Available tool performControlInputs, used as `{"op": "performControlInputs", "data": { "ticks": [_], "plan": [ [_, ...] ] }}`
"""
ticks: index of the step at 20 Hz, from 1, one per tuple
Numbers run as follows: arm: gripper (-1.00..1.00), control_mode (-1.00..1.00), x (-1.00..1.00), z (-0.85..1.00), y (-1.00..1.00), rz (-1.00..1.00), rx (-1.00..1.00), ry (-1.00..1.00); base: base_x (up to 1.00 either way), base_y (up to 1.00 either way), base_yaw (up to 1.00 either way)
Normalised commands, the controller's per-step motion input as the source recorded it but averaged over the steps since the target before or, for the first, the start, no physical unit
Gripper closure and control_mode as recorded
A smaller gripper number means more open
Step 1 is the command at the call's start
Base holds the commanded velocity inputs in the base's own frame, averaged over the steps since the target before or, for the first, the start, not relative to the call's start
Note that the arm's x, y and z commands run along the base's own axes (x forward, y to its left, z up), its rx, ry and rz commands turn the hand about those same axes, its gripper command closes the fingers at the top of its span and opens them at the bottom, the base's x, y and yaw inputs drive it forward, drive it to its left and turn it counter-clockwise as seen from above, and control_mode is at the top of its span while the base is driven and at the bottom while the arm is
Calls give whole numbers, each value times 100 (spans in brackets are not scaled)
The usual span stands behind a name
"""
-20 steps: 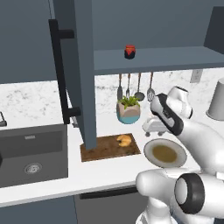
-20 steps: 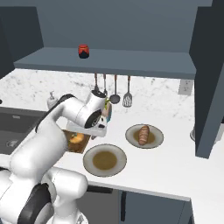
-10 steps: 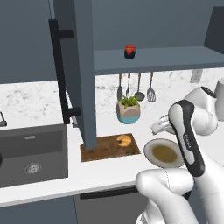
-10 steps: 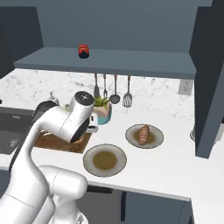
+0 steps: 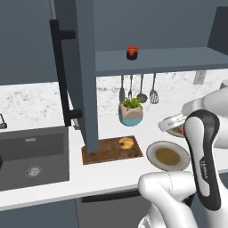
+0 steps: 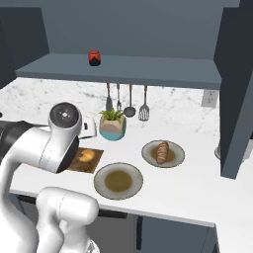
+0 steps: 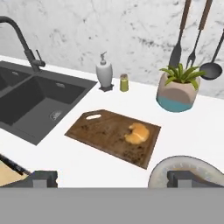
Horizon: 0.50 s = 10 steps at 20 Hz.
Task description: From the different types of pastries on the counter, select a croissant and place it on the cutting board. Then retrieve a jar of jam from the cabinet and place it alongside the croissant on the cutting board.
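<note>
The golden croissant (image 7: 137, 133) lies free on the dark cutting board (image 7: 105, 131), near its right end; both also show from the base, croissant (image 5: 127, 142) on cutting board (image 5: 107, 153). My gripper (image 7: 113, 178) hangs open above the white counter (image 5: 111, 178), in front of the board, with nothing between its fingers. The jar of jam (image 5: 132, 52) (image 6: 94, 57), dark with a red top, stands on the cabinet shelf (image 5: 169, 60). The cabinet door (image 5: 84, 67) stands open. A darker pastry (image 6: 162, 151) rests on a round plate (image 6: 148, 150).
An empty tan plate (image 6: 118, 180) sits right of the board. A potted plant (image 7: 179, 89) and hanging utensils (image 7: 179, 39) line the back wall. A soap dispenser (image 7: 104, 74), a small bottle (image 7: 124, 83) and the dark sink (image 7: 35, 100) lie to the left.
My arm has swung sideways, and the hand has drawn back from the board. The croissant and jar have not moved.
</note>
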Motion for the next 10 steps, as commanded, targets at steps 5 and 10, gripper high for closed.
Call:
{"op": "performControlInputs", "data": {
  "ticks": [5,10],
  "plan": [
    [-100,-100,-21,97,4,-7,0,-20,0,0,0],
    [-100,-100,-4,98,22,-14,0,-16,0,0,0]
  ]
}}
